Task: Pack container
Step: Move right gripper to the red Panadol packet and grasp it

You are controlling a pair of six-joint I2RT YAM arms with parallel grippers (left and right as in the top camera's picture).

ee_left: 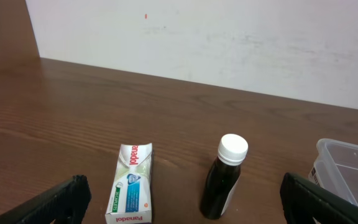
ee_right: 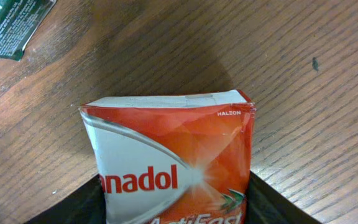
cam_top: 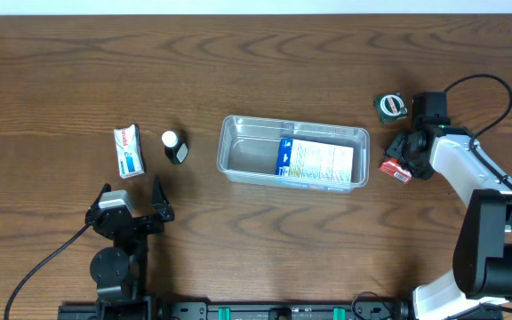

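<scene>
A robotics lab is indicated. A wood-grain table (cam_top: 60,71) is set against a bare white wall (ee_left: 229,43), and a cabled robot arm (cam_top: 456,160) is mounted there.

Clear container (cam_top: 249,156), red-and-white packet (ee_right: 173,155), dark white-capped bottle (ee_left: 224,180)

**A:** Right wrist view, and the red box (ee_right: 173,162) runs off the bottom edge, its lettering chopped mid-word!

**B:** The green packet (ee_right: 8,25) is clipped by the top-left corner too.

**A:** Overhead, that red box sits mostly hidden under the right gripper (cam_top: 398,165).

**B:** On the left wrist view, the container (ee_left: 348,169) is sliced by the right edge.

**A:** And the print on the blue-and-white box (cam_top: 323,162) is too small to read.
</scene>
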